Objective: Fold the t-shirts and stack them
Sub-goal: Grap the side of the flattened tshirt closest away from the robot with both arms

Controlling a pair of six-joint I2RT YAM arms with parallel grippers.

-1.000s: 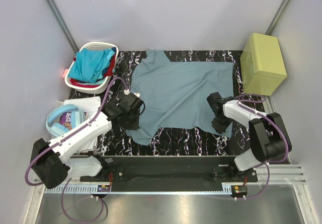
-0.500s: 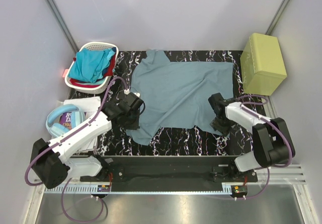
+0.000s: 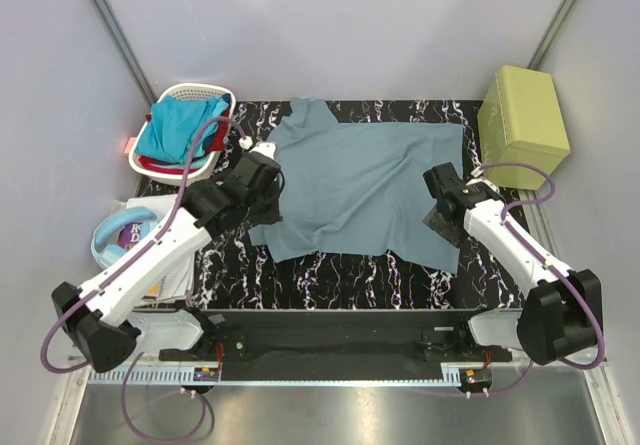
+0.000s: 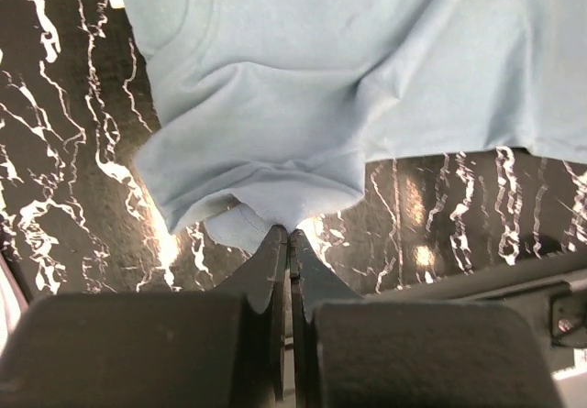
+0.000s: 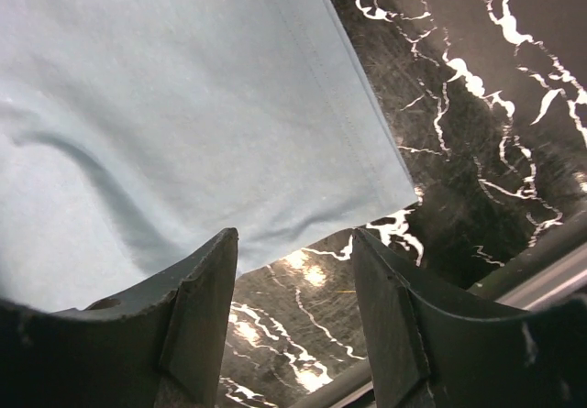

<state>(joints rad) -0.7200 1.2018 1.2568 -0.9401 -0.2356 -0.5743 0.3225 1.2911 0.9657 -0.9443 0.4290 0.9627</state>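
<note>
Left fingers (image 4: 266, 284) clamp the grey-blue t-shirt (image 4: 321, 87), arm outstretched; right fingers (image 5: 204, 303) hang apart over its corner.

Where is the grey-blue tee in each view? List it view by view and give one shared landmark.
Top external: grey-blue tee spread across the table's middle.
Left wrist: tee fills the upper frame, its edge pinched by the left end effector.
Right wrist: tee at upper left, its corner beyond the open right end effector.
Shared landmark: the black marble tabletop.
</note>
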